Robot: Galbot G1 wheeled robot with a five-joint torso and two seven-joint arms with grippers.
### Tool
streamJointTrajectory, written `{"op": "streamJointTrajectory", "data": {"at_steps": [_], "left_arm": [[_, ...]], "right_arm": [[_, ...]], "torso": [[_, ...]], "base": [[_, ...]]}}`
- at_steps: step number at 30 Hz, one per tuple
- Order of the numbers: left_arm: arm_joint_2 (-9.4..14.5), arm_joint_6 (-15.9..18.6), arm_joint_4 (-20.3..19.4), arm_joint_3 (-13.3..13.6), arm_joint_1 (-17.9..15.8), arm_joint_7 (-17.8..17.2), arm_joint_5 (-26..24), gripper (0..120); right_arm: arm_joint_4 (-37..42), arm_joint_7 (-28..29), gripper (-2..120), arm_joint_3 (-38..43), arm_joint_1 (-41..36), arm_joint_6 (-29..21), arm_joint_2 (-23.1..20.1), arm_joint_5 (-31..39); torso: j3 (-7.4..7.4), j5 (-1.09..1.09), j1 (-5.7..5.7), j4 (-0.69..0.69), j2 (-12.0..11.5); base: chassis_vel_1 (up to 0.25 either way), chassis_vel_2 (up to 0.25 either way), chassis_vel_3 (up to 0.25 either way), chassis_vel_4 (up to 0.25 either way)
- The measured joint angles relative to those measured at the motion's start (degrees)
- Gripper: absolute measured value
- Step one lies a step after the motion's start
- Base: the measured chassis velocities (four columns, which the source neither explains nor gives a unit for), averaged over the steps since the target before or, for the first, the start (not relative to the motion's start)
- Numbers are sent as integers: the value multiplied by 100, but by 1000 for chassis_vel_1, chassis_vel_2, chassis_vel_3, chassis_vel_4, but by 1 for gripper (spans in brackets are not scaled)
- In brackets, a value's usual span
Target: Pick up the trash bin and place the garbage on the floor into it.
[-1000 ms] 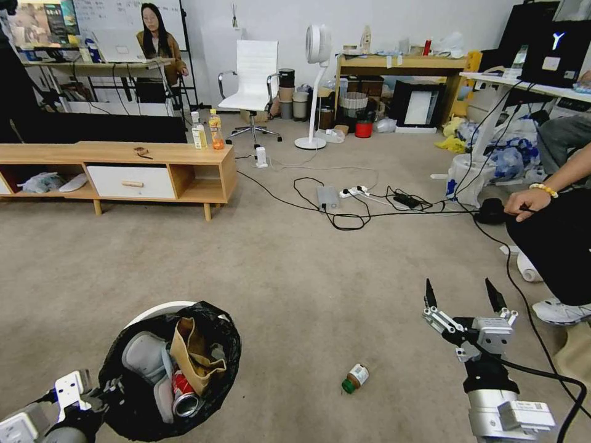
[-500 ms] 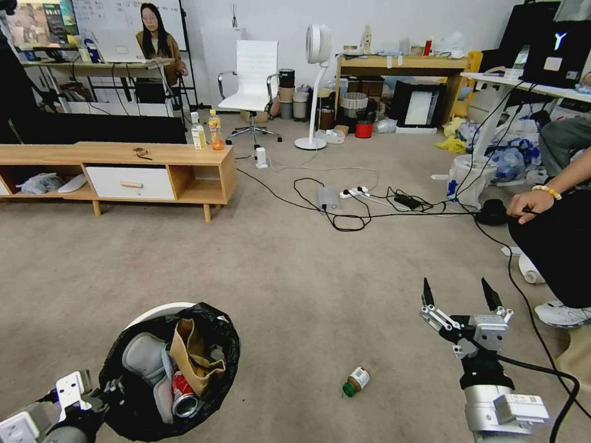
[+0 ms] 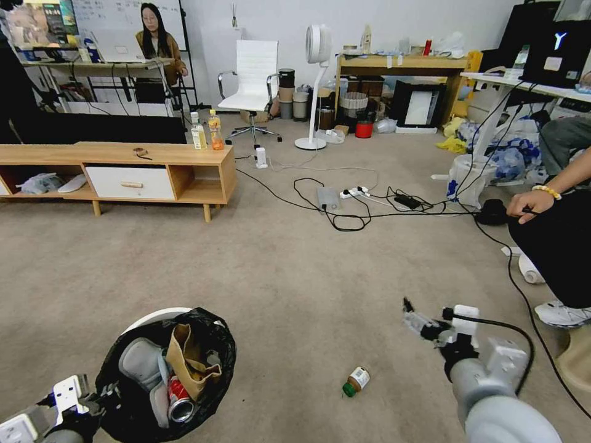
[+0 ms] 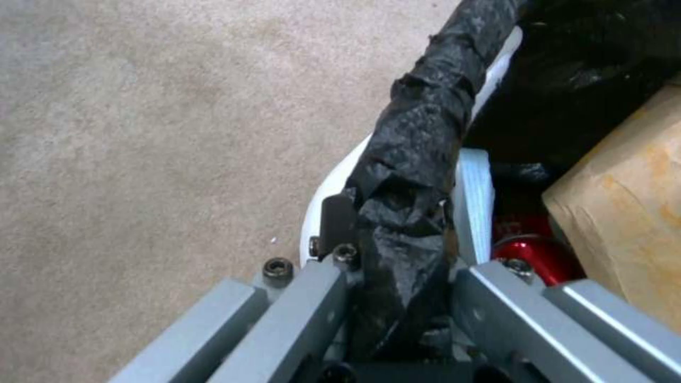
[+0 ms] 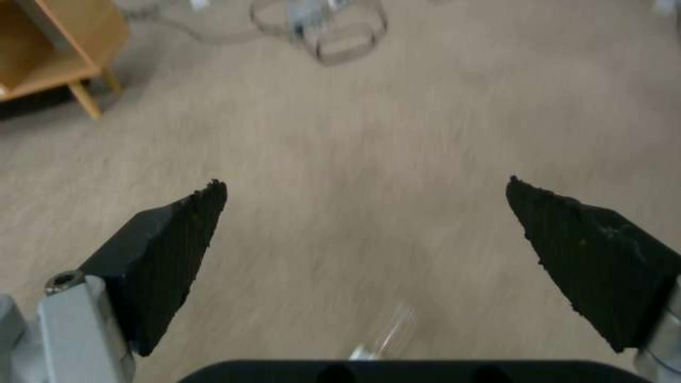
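Right gripper (image 3: 425, 317) fingers spread wide, empty, hovering above the beige carpet floor (image 3: 295, 277). The small green-capped bottle (image 3: 355, 380) lies below and to its left, cap pointing toward the robot. Left gripper (image 4: 397, 234) is clamped on the rim of the white, black-bagged trash bin (image 3: 166, 375), farther from the bottle.

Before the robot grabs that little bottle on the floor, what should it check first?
1. Left gripper pinching the bin rim: ok.
2. Bin upright, mouth open, with room on top of the can and cardboard: ok.
3. Right gripper open wide and empty: ok.
4. Right gripper lined up over the bottle: not ok, it is off to the bottle's right.
5. Bare carpet around the bottle: ok.
6. Bottle cap on tight: cannot tell.
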Motion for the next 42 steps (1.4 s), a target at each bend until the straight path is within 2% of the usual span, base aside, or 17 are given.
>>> {"op": "streamJointTrajectory", "data": {"at_steps": [2,3,5,13,18,24,28,39,42], "left_arm": [[7,-4,29,-16,5,-1,11,2],[7,-4,29,-16,5,-1,11,2],[19,-7,80,-32,5,-3,50,2],[28,-24,217,-62,-12,-6,171,2],[-12,-42,265,-64,-20,-5,250,2],[-85,-72,328,-74,-16,6,374,2],[-119,-79,346,-110,-9,10,414,2],[-193,-112,373,-132,7,20,487,2],[-181,-120,374,-164,40,30,488,2]], "right_arm": [[-88,456,100,-116,300,-227,40,904],[-88,456,100,-116,300,-227,40,904],[-283,769,100,-298,594,-356,134,1648],[-1017,1144,100,-769,1054,-332,533,2280],[-1501,1091,100,-854,1183,-278,723,2315],[-2415,909,100,-961,1397,-152,969,2255],[-3145,714,100,-1074,1662,-11,1282,2126],[-4101,377,99,-1247,2028,125,1649,1915],[-4599,206,98,-1292,2215,163,1791,1799]], "torso": [[0,0,0,0,0],[0,0,0,0,0],[0,0,0,0,0],[0,-1,0,0,0],[0,-1,0,-1,0],[0,-1,0,-1,0],[0,0,0,1,0],[0,-1,0,-1,0],[0,0,0,2,0]], "base": [[0,0,0,0],[0,0,0,0],[0,0,0,0],[0,0,0,0],[0,0,0,0],[0,0,0,0],[0,0,0,0],[0,0,0,0],[0,0,0,0]]}}
